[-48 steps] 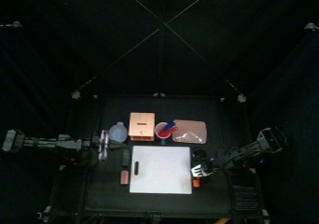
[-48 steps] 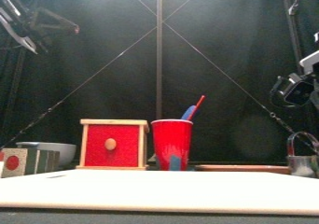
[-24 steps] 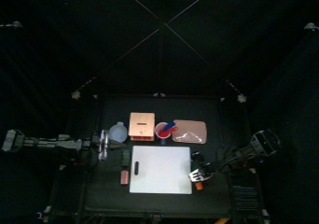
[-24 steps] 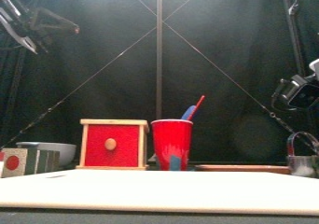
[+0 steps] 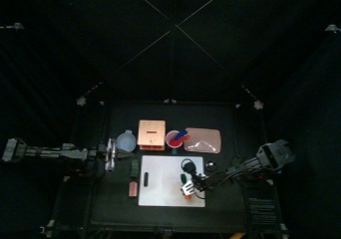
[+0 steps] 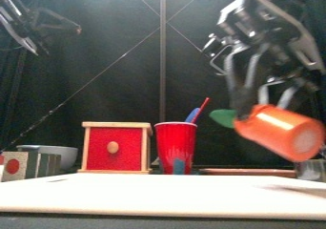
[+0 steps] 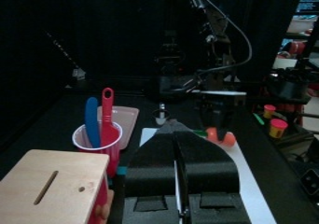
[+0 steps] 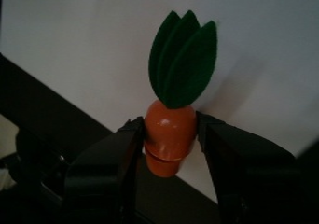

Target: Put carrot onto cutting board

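Right gripper (image 8: 171,153), at the right side of the cutting board a second ago, now hangs over the cutting board (image 5: 163,181) lower centre of the top view, jaws clamped on the carrot (image 8: 174,125), so only release remains; left gripper (image 7: 181,176) is closed, empty.

One carrot (image 8: 173,134) sits between the jaws of the right gripper (image 8: 171,146), its green leaves pointing away from the pincer. One white cutting board (image 5: 163,183) lies below that pincer. Beyond it stand one red cup (image 6: 176,147) and one red-fronted wooden box (image 6: 116,148). There are two grippers, the left gripper (image 7: 181,142) resting well apart.
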Controlling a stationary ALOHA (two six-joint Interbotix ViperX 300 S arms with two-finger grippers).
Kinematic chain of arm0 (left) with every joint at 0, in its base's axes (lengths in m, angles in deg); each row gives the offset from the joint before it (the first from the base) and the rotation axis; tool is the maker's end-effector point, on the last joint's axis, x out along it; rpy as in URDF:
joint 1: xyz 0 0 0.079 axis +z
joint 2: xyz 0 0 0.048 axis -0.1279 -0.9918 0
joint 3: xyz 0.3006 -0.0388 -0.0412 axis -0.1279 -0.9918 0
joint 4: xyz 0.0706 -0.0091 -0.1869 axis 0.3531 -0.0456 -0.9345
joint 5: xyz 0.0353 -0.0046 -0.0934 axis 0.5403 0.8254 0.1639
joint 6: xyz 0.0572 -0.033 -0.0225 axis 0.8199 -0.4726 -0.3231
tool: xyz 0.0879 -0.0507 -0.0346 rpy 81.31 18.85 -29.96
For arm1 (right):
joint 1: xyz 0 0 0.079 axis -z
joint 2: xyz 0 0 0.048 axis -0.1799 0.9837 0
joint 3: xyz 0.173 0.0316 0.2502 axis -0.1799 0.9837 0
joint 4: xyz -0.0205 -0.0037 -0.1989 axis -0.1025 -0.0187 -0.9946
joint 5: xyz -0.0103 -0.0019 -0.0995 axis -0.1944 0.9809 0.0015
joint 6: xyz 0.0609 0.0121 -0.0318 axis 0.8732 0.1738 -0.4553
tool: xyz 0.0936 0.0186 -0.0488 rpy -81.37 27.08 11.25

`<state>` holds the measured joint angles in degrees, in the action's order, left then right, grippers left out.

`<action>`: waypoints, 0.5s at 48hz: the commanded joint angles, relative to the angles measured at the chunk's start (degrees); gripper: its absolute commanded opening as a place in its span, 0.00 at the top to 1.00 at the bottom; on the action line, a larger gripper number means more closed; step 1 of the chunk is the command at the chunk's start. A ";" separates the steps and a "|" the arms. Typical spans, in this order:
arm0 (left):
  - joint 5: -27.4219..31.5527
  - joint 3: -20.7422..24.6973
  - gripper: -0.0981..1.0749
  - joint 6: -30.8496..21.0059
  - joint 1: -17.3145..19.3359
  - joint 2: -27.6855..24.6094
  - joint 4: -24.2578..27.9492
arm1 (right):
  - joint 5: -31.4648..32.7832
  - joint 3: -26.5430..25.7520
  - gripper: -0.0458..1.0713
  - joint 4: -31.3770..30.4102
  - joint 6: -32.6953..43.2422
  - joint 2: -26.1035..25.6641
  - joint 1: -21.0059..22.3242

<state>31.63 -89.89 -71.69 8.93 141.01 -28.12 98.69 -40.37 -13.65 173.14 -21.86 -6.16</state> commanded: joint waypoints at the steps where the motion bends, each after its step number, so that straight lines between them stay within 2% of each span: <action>1: -0.70 1.14 0.78 -0.09 -0.09 -0.26 -0.70 | -1.23 -4.13 0.45 -0.26 -0.26 2.29 2.29; 10: -1.14 1.49 0.78 -0.26 -0.18 -0.26 -1.93 | -0.88 -7.73 0.45 -0.26 -0.26 6.94 6.68; 20: -1.85 1.49 0.78 0.18 0.18 -0.26 -6.50 | -0.88 -7.91 0.44 1.32 0.00 7.47 10.02; 24: -1.85 1.49 0.78 0.26 0.62 -0.26 -6.94 | -0.88 -7.65 0.40 2.02 -0.09 8.00 10.55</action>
<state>30.40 -89.89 -71.60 9.02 140.92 -34.71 97.99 -47.14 -12.16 173.14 -12.98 3.95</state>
